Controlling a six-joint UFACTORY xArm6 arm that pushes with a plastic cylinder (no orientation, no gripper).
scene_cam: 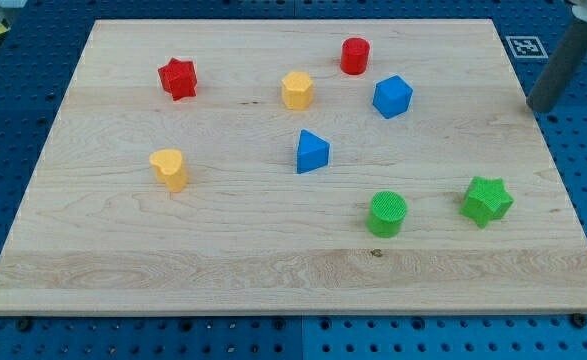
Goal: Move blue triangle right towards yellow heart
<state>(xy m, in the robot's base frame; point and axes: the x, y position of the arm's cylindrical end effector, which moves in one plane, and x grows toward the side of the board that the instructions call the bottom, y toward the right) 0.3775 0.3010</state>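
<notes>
The blue triangle [312, 152] lies near the middle of the wooden board [273, 270]. The yellow heart [170, 169] lies to the view's left of it, slightly lower. My rod comes down at the view's upper right, and my tip [541, 106] is off the board's right edge, far to the right of the blue triangle and touching no block.
A red star [177, 78] is at upper left, a yellow hexagon [297, 90] and a red cylinder [355, 56] at the top middle, and a blue cube [392, 97] right of them. A green cylinder [387, 214] and a green star [487, 201] lie at lower right.
</notes>
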